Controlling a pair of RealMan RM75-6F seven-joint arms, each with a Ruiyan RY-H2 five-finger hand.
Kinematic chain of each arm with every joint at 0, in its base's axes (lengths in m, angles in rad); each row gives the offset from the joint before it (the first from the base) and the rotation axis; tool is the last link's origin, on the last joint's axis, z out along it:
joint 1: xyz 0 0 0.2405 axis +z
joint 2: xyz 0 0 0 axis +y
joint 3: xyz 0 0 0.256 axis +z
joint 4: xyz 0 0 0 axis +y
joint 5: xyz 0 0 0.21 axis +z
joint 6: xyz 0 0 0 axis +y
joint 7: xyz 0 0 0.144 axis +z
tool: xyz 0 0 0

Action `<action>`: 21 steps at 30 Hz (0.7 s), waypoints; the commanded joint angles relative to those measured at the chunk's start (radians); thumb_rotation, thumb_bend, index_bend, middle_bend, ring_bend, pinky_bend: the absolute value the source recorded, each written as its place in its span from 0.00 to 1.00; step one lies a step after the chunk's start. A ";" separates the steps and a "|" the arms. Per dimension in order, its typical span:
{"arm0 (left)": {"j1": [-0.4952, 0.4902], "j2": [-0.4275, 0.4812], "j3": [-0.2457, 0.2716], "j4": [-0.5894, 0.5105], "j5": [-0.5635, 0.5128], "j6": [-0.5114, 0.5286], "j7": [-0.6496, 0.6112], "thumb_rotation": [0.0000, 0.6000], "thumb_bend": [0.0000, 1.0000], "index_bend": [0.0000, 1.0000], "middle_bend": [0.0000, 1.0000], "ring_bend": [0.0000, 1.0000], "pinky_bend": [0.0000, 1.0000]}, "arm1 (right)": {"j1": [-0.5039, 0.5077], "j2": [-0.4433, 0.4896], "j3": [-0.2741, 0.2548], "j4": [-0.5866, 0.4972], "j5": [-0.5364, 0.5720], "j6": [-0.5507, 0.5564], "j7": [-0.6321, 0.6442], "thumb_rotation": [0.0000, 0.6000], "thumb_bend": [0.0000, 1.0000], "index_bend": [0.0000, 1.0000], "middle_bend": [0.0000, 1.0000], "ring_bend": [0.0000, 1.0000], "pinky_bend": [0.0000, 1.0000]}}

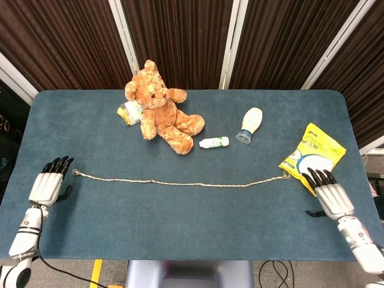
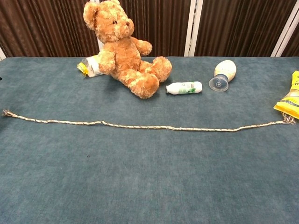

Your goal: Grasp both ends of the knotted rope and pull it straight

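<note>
The thin, pale twisted rope [image 1: 180, 183] lies nearly straight across the blue carpeted tabletop [image 1: 192, 228]. My left hand [image 1: 47, 187] and right hand [image 1: 333, 198] sit just beyond its ends — fingers extended, holding nothing. Risk: my right hand nudges the yellow snack bag [image 1: 313, 157] beside it, dragging the rope crooked.

Bright, even, sharp; faint shadows

Beige rope [image 1: 180, 182], teal table [image 1: 180, 222]
</note>
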 commanded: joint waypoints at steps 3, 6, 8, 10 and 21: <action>0.083 0.090 0.047 -0.137 0.076 0.130 -0.043 1.00 0.43 0.00 0.01 0.00 0.15 | -0.070 0.043 -0.004 -0.060 -0.068 0.176 0.052 0.77 0.17 0.00 0.00 0.00 0.00; 0.140 0.147 0.098 -0.227 0.131 0.205 -0.034 1.00 0.42 0.00 0.00 0.00 0.13 | -0.138 0.036 0.025 -0.087 -0.053 0.317 -0.011 0.77 0.17 0.00 0.00 0.00 0.00; 0.194 0.167 0.125 -0.263 0.174 0.299 0.004 1.00 0.42 0.00 0.00 0.00 0.12 | -0.187 0.028 0.028 -0.110 -0.061 0.409 -0.040 0.77 0.17 0.00 0.00 0.00 0.00; 0.254 0.162 0.139 -0.265 0.209 0.408 0.012 1.00 0.42 0.00 0.00 0.00 0.11 | -0.222 0.041 0.013 -0.139 -0.094 0.473 -0.082 0.77 0.17 0.00 0.00 0.00 0.00; 0.323 0.190 0.161 -0.233 0.272 0.500 -0.044 1.00 0.42 0.00 0.00 0.00 0.08 | -0.285 0.084 -0.018 -0.224 -0.134 0.517 -0.120 0.77 0.17 0.00 0.00 0.00 0.00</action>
